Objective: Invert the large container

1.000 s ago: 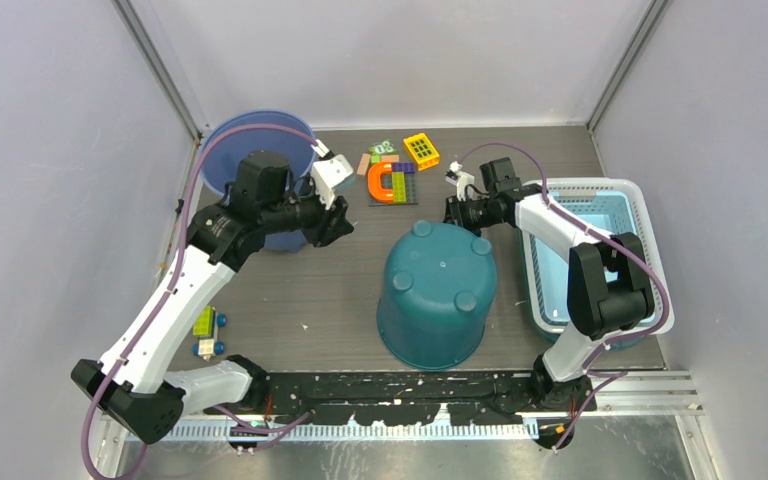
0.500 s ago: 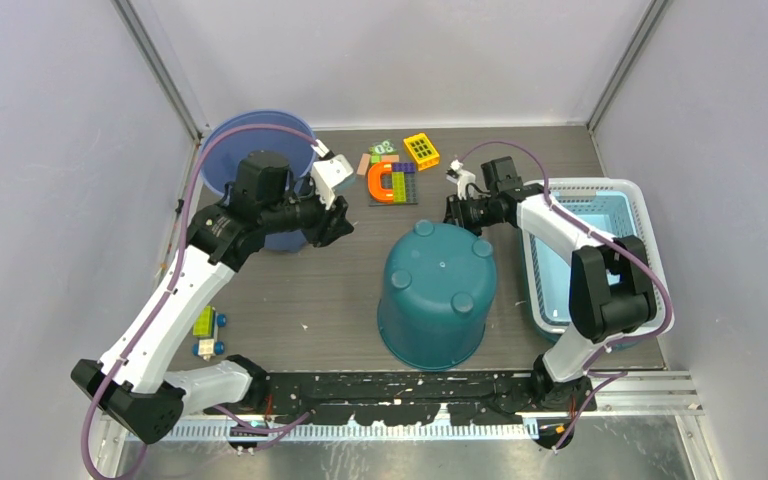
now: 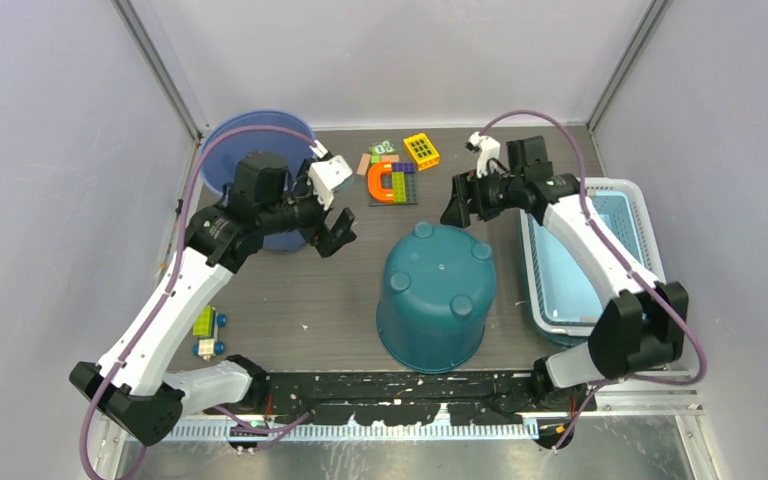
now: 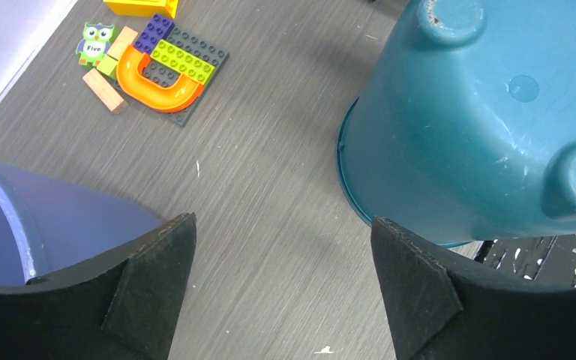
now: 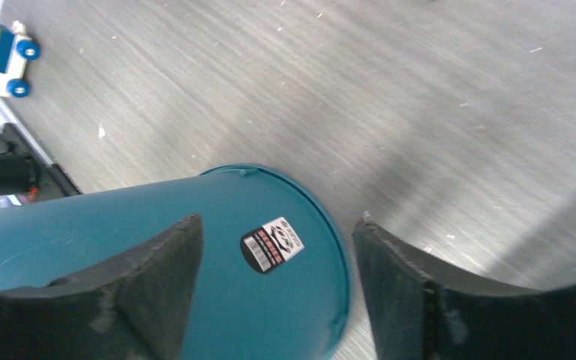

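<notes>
The large container (image 3: pixel 436 290) is a teal tub standing upside down mid-table, its footed bottom facing up. It also fills the right of the left wrist view (image 4: pixel 487 120) and the lower left of the right wrist view (image 5: pixel 157 262), where a barcode sticker shows on its side. My left gripper (image 3: pixel 340 230) hovers to the tub's left, open with only bare table between the fingers (image 4: pixel 281 232). My right gripper (image 3: pixel 460 203) hangs behind the tub's far right edge, open and apart from it (image 5: pixel 277 221).
A blue bucket (image 3: pixel 250 140) stands at the back left, beside my left arm. A pale blue basket (image 3: pixel 650 250) sits on the right. Toy blocks on a plate (image 3: pixel 392 182) and a yellow piece (image 3: pixel 421 150) lie at the back. A toy car (image 3: pixel 208 333) rests front left.
Both grippers have opened. The right arm has risen and pulled back to the right, away from the tub's far edge. The left arm has barely moved; the tub stays put.
</notes>
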Robot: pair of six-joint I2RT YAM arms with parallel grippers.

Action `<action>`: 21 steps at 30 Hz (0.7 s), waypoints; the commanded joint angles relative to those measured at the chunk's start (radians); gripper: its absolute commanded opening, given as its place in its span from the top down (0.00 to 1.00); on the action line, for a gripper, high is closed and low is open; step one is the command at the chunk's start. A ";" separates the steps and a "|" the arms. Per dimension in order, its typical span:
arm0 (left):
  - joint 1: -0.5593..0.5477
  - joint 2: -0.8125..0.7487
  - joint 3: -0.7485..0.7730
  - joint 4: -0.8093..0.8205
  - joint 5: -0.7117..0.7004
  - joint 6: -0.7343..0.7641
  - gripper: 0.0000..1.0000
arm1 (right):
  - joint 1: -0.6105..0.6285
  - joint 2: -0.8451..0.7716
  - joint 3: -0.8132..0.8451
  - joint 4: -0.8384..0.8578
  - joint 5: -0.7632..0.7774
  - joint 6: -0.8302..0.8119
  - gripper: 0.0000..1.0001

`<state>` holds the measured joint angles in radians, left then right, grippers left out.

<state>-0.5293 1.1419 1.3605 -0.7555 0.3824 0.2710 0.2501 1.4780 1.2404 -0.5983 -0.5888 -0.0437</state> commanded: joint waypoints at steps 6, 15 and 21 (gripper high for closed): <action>-0.003 -0.028 0.036 0.006 -0.094 0.027 0.00 | -0.014 -0.235 0.152 -0.196 0.325 -0.245 0.00; -0.004 0.009 0.048 -0.036 -0.251 0.070 0.00 | -0.016 -0.366 0.310 -0.581 0.464 -0.494 0.00; -0.004 0.030 0.028 -0.038 -0.325 0.081 0.00 | -0.014 -0.415 0.336 -0.882 0.439 -0.665 0.00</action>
<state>-0.5301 1.1633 1.3727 -0.7914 0.1349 0.3294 0.2379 1.0885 1.5520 -1.2167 -0.1570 -0.5526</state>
